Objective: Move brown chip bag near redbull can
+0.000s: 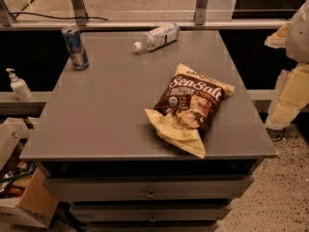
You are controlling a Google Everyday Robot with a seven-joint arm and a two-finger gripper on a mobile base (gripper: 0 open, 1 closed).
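Note:
The brown chip bag [190, 105] lies flat on the grey cabinet top [96, 115], right of the middle and near the front edge, with its pale yellow lower end crumpled toward the front. The redbull can [75, 47] stands upright at the back left corner, far from the bag. My gripper [289, 93] shows as pale yellow and white parts at the right edge of the view. It is beyond the cabinet's right side, apart from the bag, and holds nothing that I can see.
A clear plastic bottle with a white cap [157, 36] lies on its side at the back middle. A soap dispenser [18, 86] stands on a ledge to the left. A cardboard box [29, 197] of clutter sits on the floor at lower left. Drawers [149, 192] are below the top.

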